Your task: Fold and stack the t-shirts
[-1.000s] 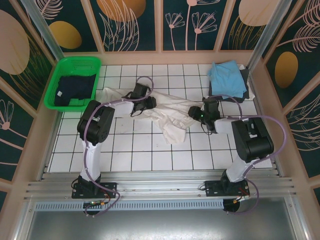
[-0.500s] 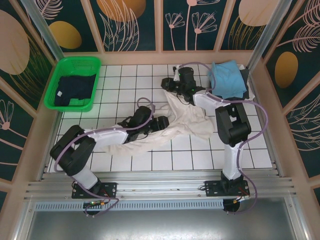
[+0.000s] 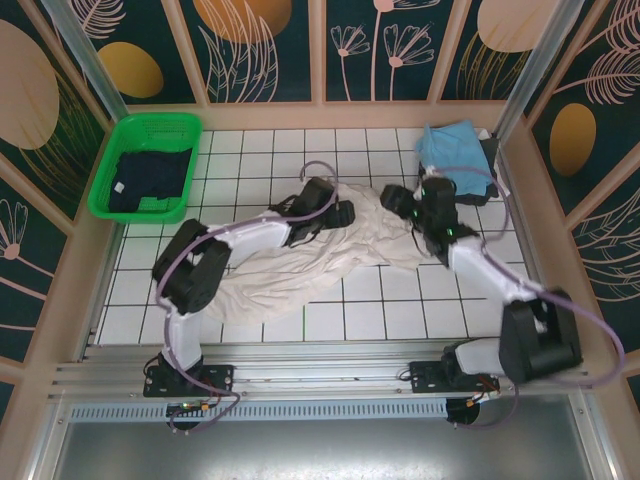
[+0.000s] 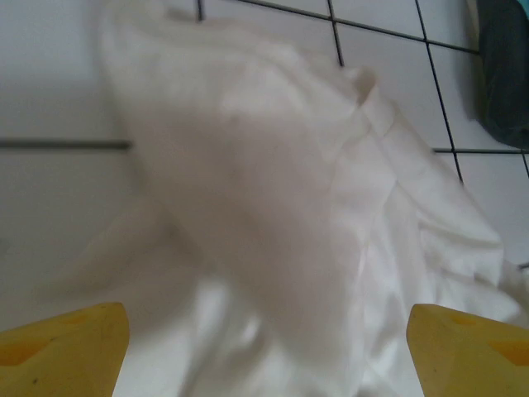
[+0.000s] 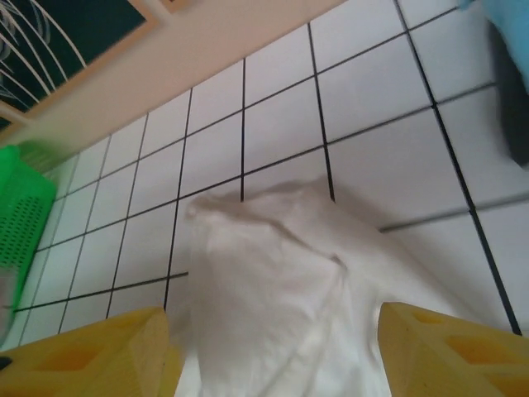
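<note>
On the white tiled desk, the cream-white t-shirt lies as a rumpled diagonal band from the near left toward the far middle, with its far end bunched beneath both arms. The left end effector hangs over that bunched end, fingers spread wide with nothing between them. The right end effector sits just beside it, partly open and empty (its wrist view has a doubled-over corner of cloth lying free on the tiles below). The light blue t-shirt rests on the dark grey t-shirt at the far right, and the dark navy t-shirt is in the green mesh basket at the far left.

The main hazard, as I judge it, is the heap itself: the layers overlap, so a pinch here could catch two thicknesses or a sleeve instead of a hem, and any fold would come out crooked. The two end effectors are close together and could clash. The right arm is also near the blue-on-grey pile, so a wide sweep might drag it askew
</note>
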